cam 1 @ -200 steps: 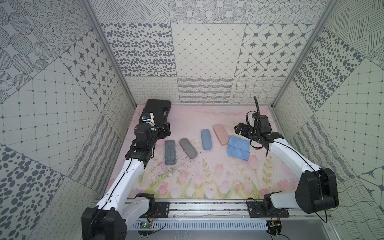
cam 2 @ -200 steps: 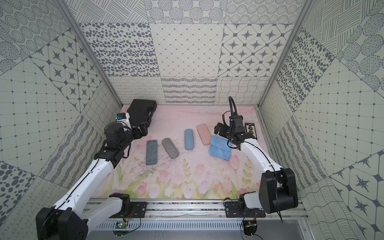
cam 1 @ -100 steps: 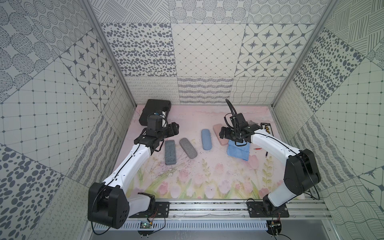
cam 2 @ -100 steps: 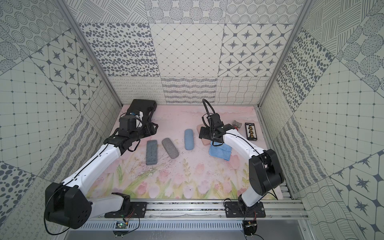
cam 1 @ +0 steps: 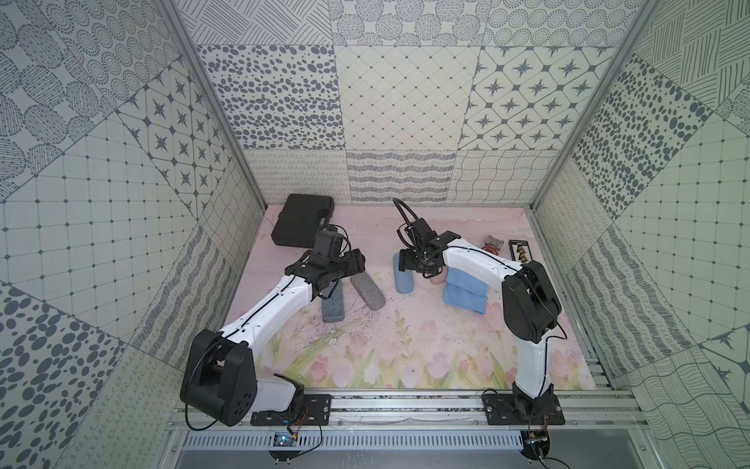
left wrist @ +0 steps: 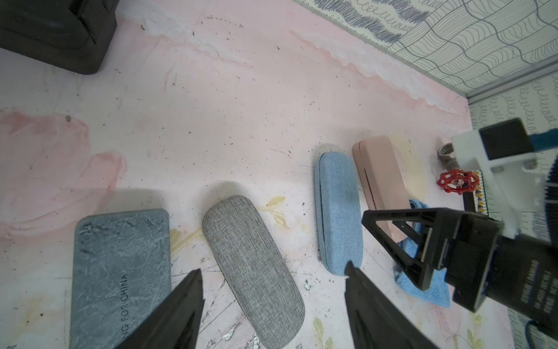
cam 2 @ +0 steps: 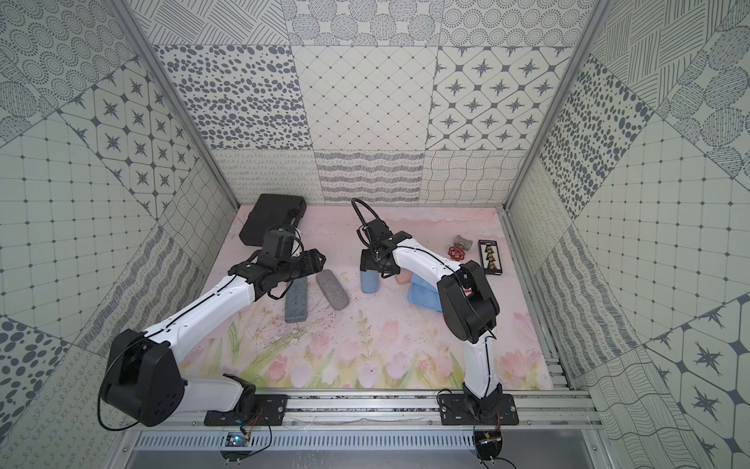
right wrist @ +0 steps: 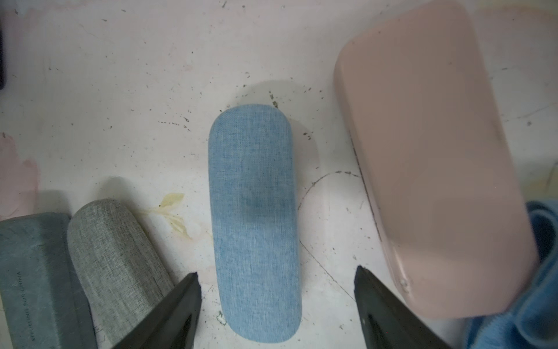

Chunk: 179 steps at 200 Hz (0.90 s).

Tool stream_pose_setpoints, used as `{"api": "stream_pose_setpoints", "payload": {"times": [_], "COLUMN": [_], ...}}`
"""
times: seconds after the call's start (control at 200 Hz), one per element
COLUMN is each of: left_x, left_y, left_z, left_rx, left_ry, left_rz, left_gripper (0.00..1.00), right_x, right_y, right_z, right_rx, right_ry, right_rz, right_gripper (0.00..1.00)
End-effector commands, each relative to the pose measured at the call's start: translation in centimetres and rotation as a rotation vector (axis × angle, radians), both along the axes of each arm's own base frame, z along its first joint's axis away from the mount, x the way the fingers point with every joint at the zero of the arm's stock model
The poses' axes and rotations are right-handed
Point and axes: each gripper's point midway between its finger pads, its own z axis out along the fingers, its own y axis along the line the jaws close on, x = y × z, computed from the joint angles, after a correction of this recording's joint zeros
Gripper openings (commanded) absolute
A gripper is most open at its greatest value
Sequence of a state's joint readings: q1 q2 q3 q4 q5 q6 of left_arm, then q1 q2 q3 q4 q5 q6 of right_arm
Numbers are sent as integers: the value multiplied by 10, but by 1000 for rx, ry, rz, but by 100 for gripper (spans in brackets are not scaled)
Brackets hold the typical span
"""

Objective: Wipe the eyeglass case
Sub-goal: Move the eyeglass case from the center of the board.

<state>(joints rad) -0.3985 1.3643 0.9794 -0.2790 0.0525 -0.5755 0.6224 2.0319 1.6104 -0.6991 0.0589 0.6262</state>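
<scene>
Several eyeglass cases lie in a row on the pink mat: a slate grey case (cam 1: 332,302), a light grey fabric case (left wrist: 253,266), a blue fabric case (right wrist: 255,223) and a pink case (right wrist: 428,169). A folded blue cloth (cam 1: 464,294) lies beside the pink case, partly under it. My left gripper (left wrist: 273,269) hovers open above the light grey case, with nothing between its fingers. Over the blue case hangs my right gripper (right wrist: 277,270), open, its fingers standing either side of the case's end without touching it. In both top views the right arm hides most of the pink case.
A black hard case (cam 1: 302,221) sits in the back left corner. A red-handled valve (cam 1: 493,243) and a black card of small parts (cam 1: 519,251) lie at the back right. Patterned walls close in three sides.
Both arms have swung inward: the left gripper from near the black case to over the grey cases, its jaws narrower, and the right gripper from over the cloth to over the blue case.
</scene>
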Motion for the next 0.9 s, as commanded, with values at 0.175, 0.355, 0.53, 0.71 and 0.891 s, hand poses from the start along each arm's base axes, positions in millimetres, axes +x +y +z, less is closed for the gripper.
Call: {"api": "stream_pose_setpoints", "payload": {"times": [0.175,0.355,0.53,0.71,0.891], "left_x": [-1,2,-1,-2,-2], "left_y": [0,-1,-1,3,12], "left_z": [-6,-9,-15,-12,-5], "left_rx": [15,16,7,25,39], "left_ry": [15,26,49,42,15], "left_rz": [32,37,40,44,35], "left_gripper": [78,78,78,78,78], "right_x": [14,14,14,22,23], "right_y": [10,20,22,20,17], "right_z": [-29,-43,-45,-45,-42], "right_rx": [-43,-21,-31,-133,-235], "right_ry": [58,95,99,99,89], "right_rz": [-13,13,40,158,339], "right_gripper": [86,84,82,68,51]}}
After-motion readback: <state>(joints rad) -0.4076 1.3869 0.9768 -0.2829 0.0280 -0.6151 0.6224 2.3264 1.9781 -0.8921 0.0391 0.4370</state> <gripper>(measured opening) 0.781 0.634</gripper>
